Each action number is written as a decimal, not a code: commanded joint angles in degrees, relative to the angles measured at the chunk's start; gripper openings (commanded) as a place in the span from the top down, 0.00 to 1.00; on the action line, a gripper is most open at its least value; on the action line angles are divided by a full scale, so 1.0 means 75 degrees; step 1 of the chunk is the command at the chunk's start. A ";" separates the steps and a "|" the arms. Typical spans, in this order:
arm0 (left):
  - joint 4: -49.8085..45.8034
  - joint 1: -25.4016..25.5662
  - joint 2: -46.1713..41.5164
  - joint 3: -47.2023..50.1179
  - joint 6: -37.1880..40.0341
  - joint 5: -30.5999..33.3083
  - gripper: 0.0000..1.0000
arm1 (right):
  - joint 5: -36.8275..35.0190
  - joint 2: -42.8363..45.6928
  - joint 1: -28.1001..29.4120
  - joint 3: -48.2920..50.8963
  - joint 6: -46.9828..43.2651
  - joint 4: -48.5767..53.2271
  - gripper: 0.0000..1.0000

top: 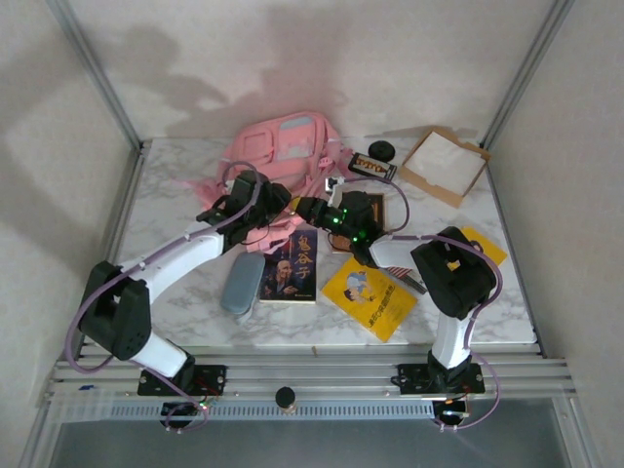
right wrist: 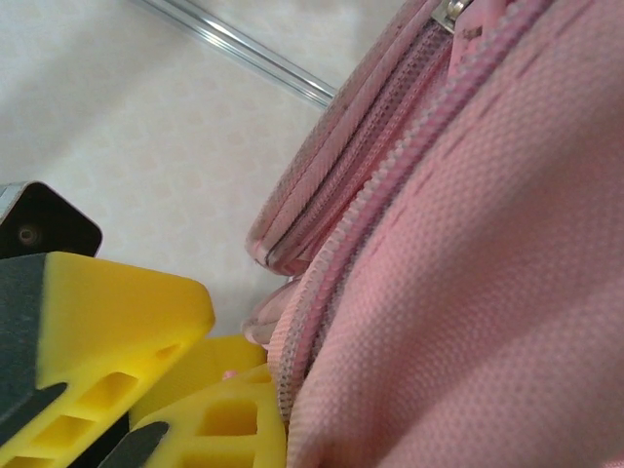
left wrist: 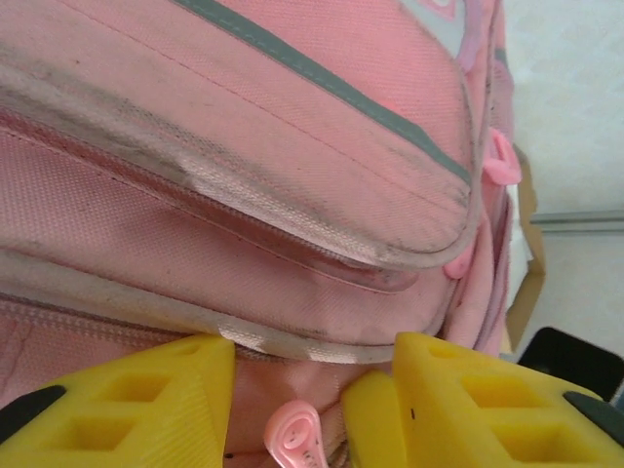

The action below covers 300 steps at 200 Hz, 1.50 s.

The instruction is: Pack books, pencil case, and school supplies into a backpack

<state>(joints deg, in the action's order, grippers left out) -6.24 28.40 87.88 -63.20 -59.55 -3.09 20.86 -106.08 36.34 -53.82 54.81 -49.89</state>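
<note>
The pink backpack point(top: 283, 146) lies at the back middle of the table, and up close its pink fabric point(left wrist: 244, 146) and zip band point(right wrist: 390, 175) show. My left gripper point(top: 268, 200) point(left wrist: 312, 390) is at its near edge, jaws apart, with a pink zipper pull point(left wrist: 297, 439) loose between them. From the right, my right gripper point(top: 310, 208) point(right wrist: 239, 366) is shut on a pink bit of the backpack's zip edge. In front lie the grey-blue pencil case point(top: 242, 283), a dark blue book point(top: 290, 265) and a yellow book point(top: 370, 297).
A second yellow book point(top: 485, 246) sticks out from under the right arm. A cardboard tray point(top: 444, 164) sits at the back right, with a black round object point(top: 381, 150) and a black rectangular item point(top: 372, 167) beside the backpack. Metal frame posts stand at the back corners.
</note>
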 commanded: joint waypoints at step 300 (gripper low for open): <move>-0.0862 0.0584 -0.0278 -0.0163 0.1674 0.1287 1.00 | -0.0971 0.0319 0.0206 -0.0689 -0.0617 -0.0364 1.00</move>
<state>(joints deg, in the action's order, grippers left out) -6.17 31.46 88.55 -63.22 -51.53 0.47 16.84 -106.08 37.60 -54.89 51.81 -47.05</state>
